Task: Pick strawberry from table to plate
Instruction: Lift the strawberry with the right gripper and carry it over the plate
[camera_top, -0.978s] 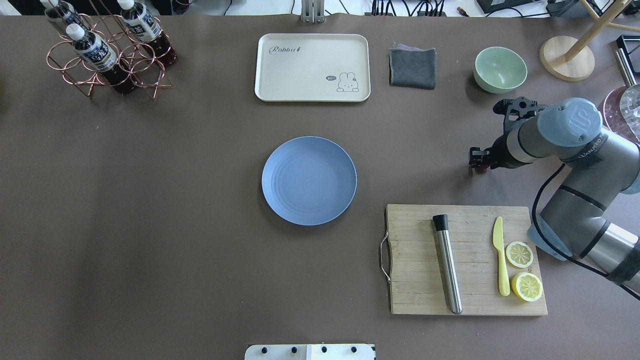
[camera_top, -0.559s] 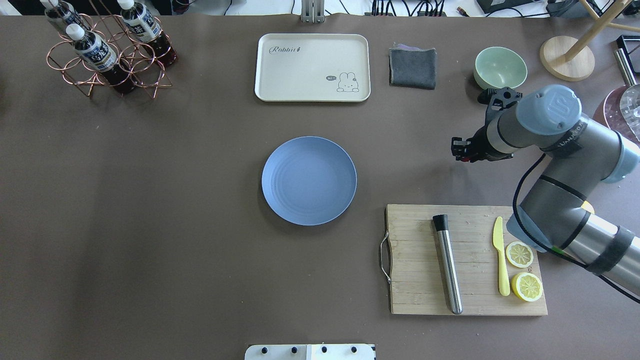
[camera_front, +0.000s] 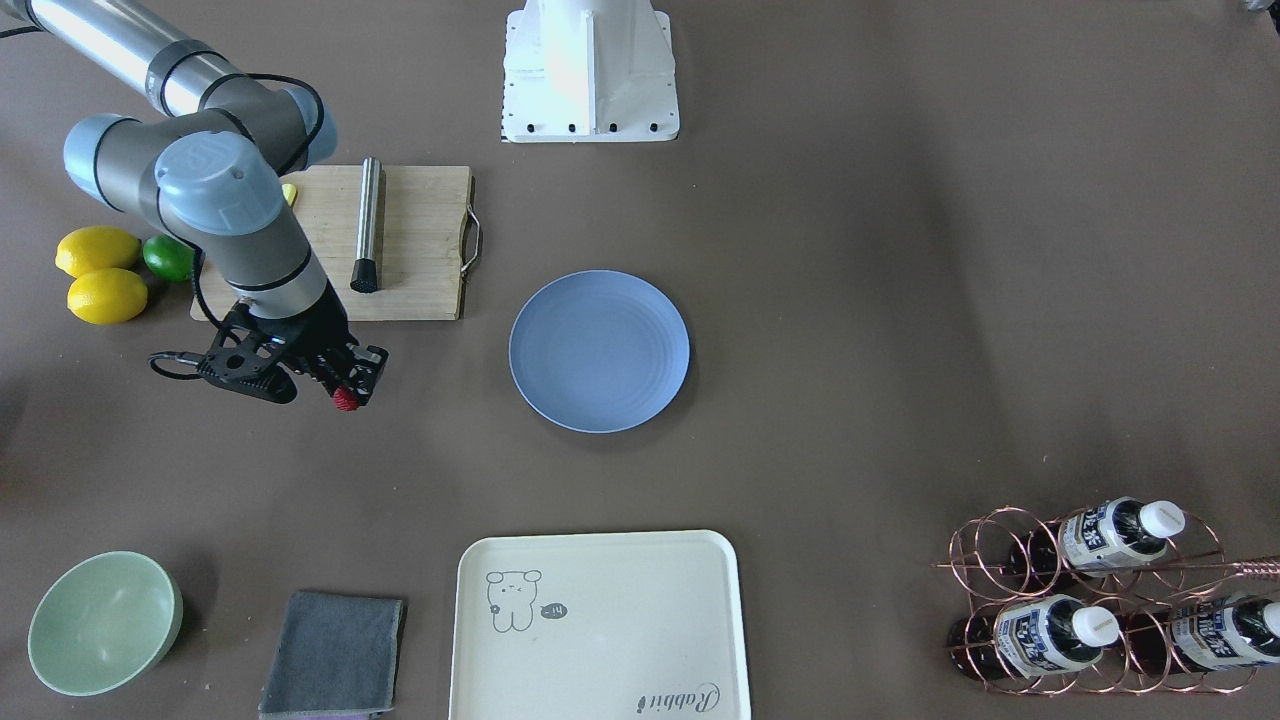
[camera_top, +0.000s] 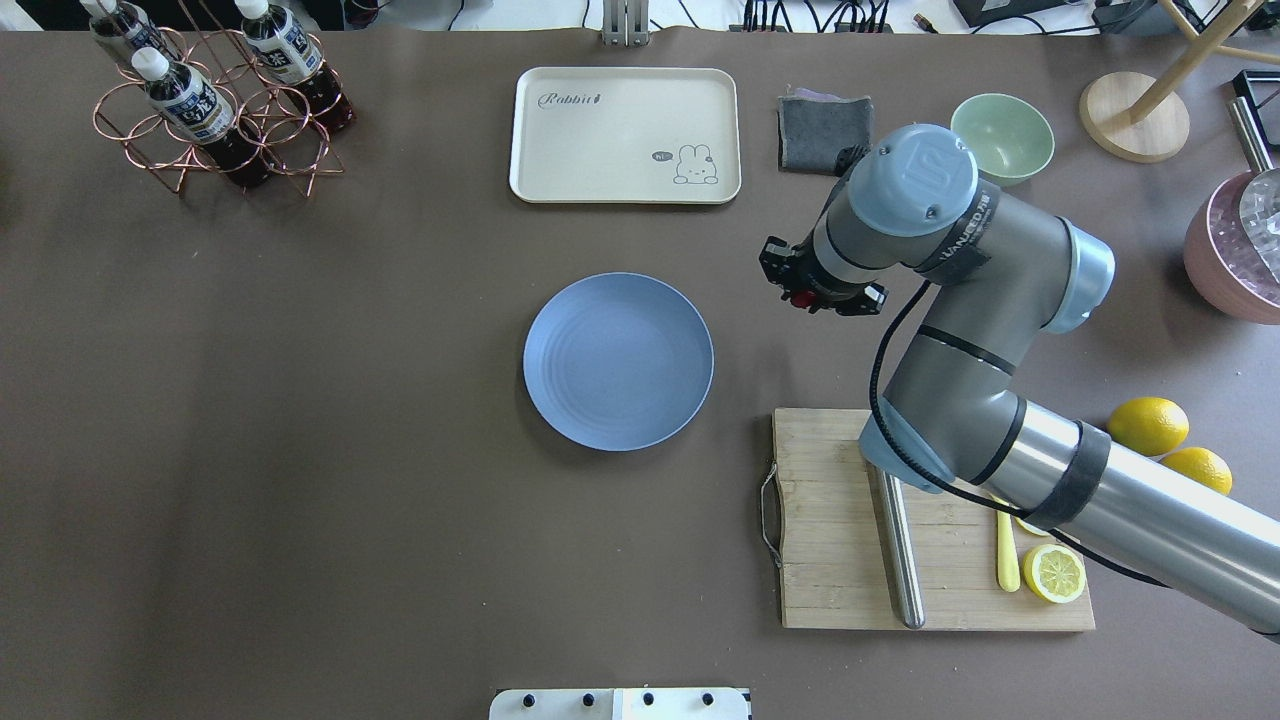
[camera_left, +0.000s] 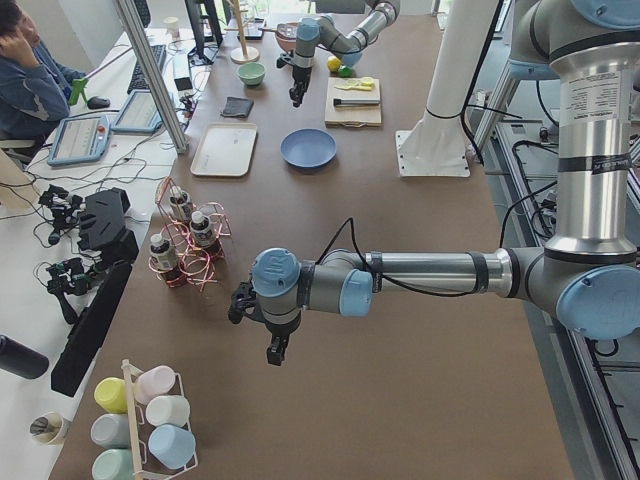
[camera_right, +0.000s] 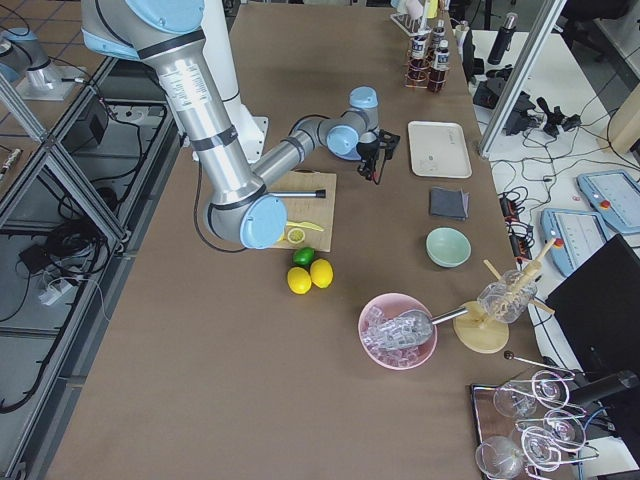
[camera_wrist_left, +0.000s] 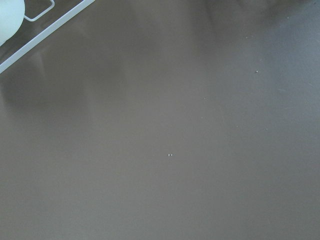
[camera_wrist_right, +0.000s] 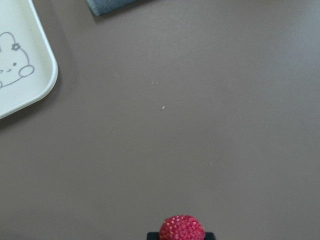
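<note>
Red strawberry (camera_top: 801, 298) in pincer (camera_front: 346, 397), near plate (camera_top: 618, 361).

Bumpy red strawberry (camera_front: 345, 400) gripped in the right hand (camera_front: 344, 393) above the table (camera_front: 900, 300), near the blue-grey plate (camera_front: 599, 351)

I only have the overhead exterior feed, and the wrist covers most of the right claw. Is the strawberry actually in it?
Observer: Yes. The right wrist view shows the strawberry pinched at the right claw tips, with bare table beyond it.
Operator: And the other arm? It's outside my frame.
Observer: In the exterior left view the left claw points down over bare table, on the camera's side of the bottle rack. I can't tell if it's open or shut.
Operator: Is the right arm hiding anything?
Observer: A green lime beside the lemons, clear in the front-facing view.
</note>
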